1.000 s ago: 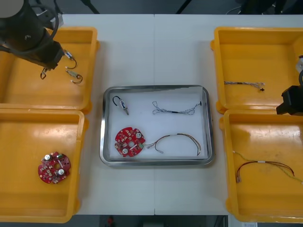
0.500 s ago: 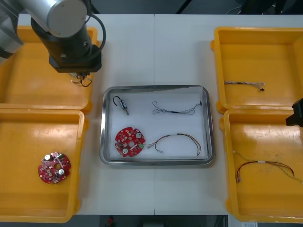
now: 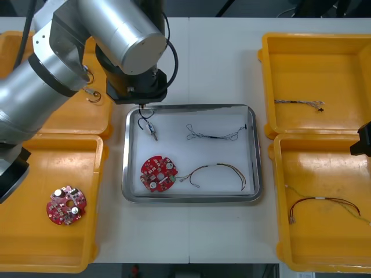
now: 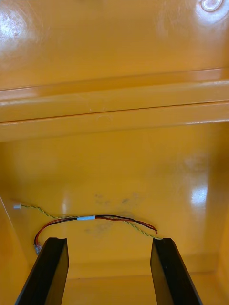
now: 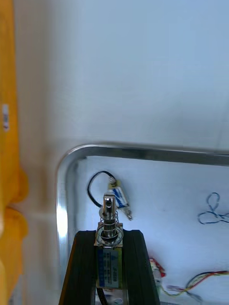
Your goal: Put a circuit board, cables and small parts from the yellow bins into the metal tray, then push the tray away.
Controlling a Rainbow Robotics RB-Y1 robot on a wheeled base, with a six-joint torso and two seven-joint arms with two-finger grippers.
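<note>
My left tool is clamped on a small metal part, its lower end lost between my fingers, above the metal tray's far left corner. From the front my own arm hides that grip. A second small metal part lies in the tray beyond it; the circuit board lies nearer me. My right tool hangs with fingers apart over a red and yellow cable in a yellow bin, that arm cut off at the front view's edge.
</note>
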